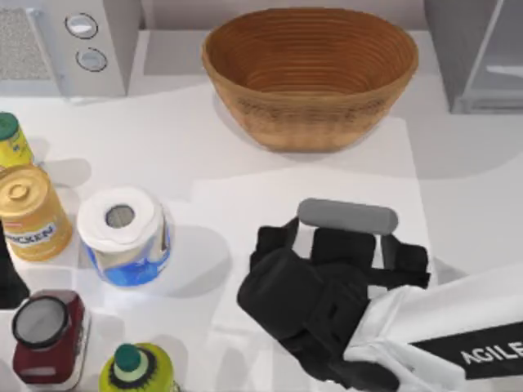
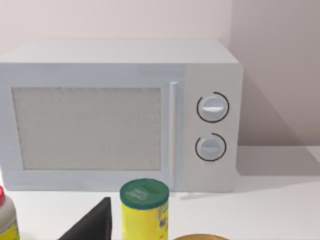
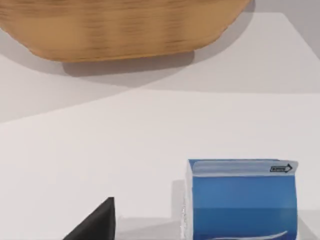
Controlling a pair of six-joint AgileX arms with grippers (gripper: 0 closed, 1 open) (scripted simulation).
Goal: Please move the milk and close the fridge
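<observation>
The milk point(image 3: 242, 200), a small blue carton with a white band, stands upright on the table close in front of my right gripper, beside one dark finger point(image 3: 95, 222). From above, my right gripper point(image 1: 343, 245) hovers at the table's lower middle, fingers spread open and empty, and covers the milk. The fridge point(image 1: 445, 49) is the grey box at the far right corner; its pale door panel point(image 1: 502, 57) stands swung out. My left arm point(image 1: 8, 282) sits parked at the left edge, one finger point(image 2: 92, 222) of it facing the microwave.
A woven basket point(image 1: 310, 77) sits at the far middle and a microwave point(image 1: 69, 45) at the far left. A paper roll point(image 1: 122, 233), a yellow can point(image 1: 33, 212), a green-lidded tin point(image 1: 12, 139), a dark red jar point(image 1: 45, 335) and a green-capped bottle point(image 1: 135, 371) crowd the left side.
</observation>
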